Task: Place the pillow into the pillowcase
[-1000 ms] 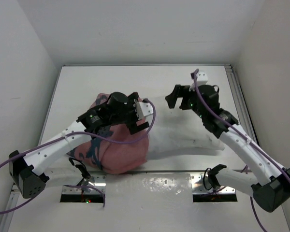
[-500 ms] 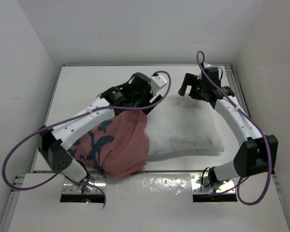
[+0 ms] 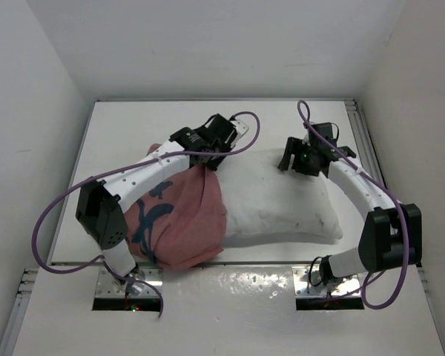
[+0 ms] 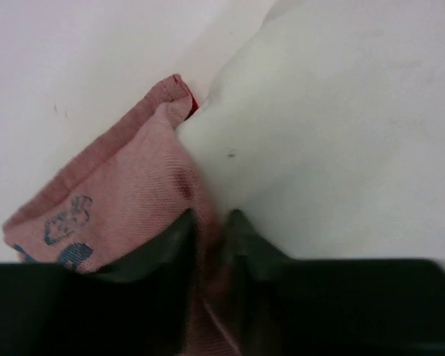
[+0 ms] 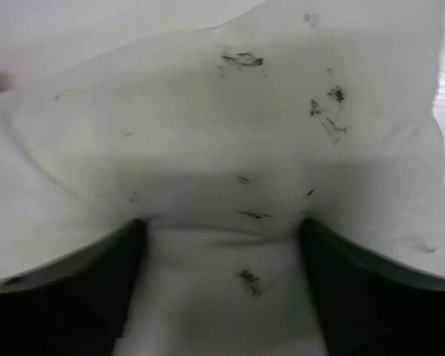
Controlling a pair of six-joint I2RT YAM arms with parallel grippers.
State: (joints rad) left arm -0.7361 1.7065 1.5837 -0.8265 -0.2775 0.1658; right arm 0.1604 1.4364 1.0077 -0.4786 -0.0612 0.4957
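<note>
Along the desk [image 3: 133,126], left to right: pillow [image 3: 282,200], left end sheathed in pillowcase [image 3: 185,222]. Hem pinched in left tool [image 4: 209,219], just left of bare pillow; right tool [image 5: 222,230] splayed wide over its far edge.

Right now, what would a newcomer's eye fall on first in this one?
The pink pillowcase is bunched over the left end of the white pillow, mid-table. The left gripper pinches the pillowcase's far edge, while the right gripper stands open astride the pillow's smudged far side.
</note>
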